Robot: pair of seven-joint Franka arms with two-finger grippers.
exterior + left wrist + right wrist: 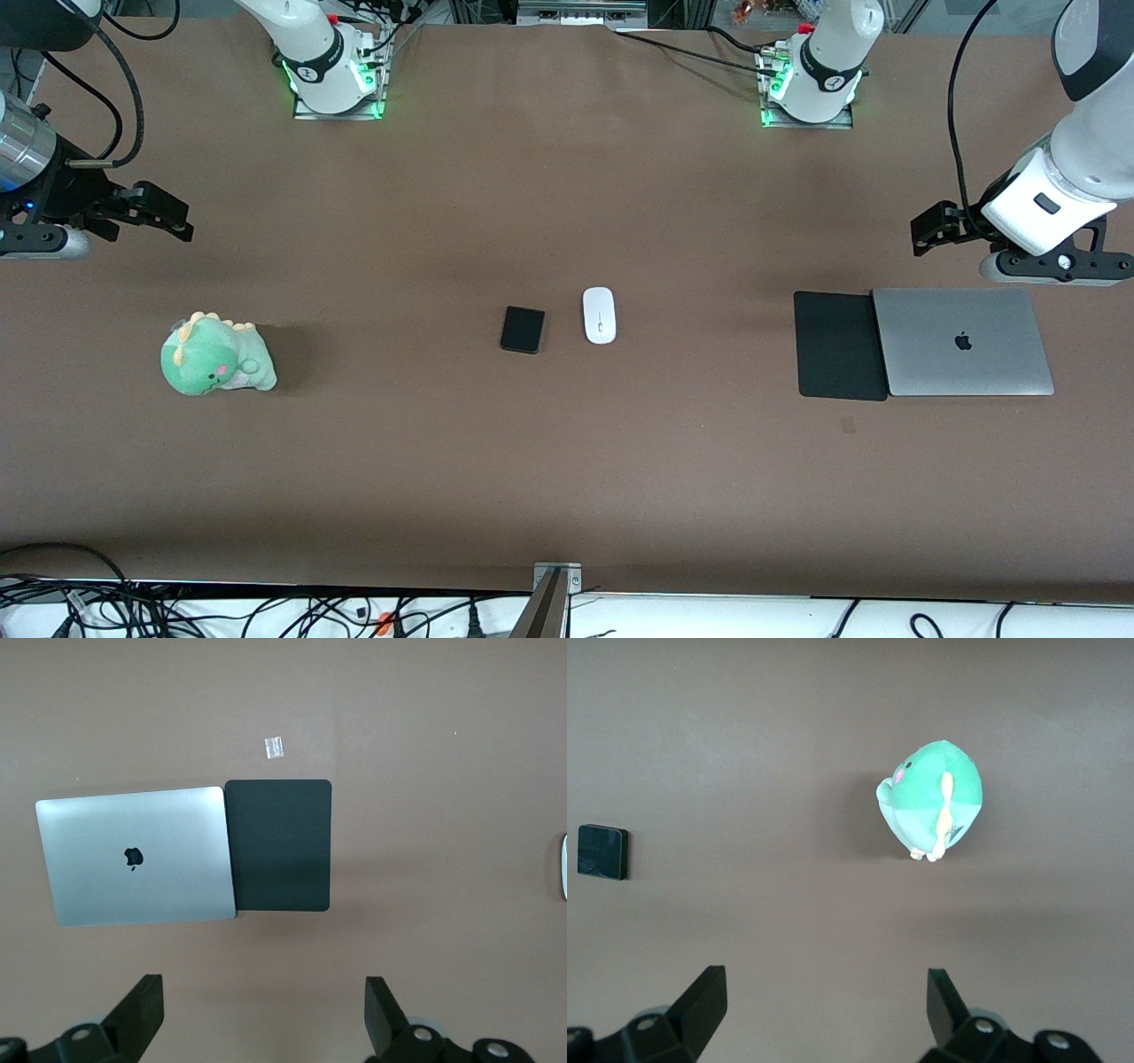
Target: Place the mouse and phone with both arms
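The white mouse lies at the table's middle, with the black phone beside it toward the right arm's end. My left gripper is open and empty, up over bare table by the laptop. In the left wrist view its fingers stand wide apart, and the mouse's edge just shows. My right gripper is open and empty over bare table at the right arm's end. The right wrist view shows its open gripper and the phone.
A black mouse pad and a shut silver laptop lie side by side toward the left arm's end. A green plush dinosaur sits toward the right arm's end. A small scrap lies by the pad.
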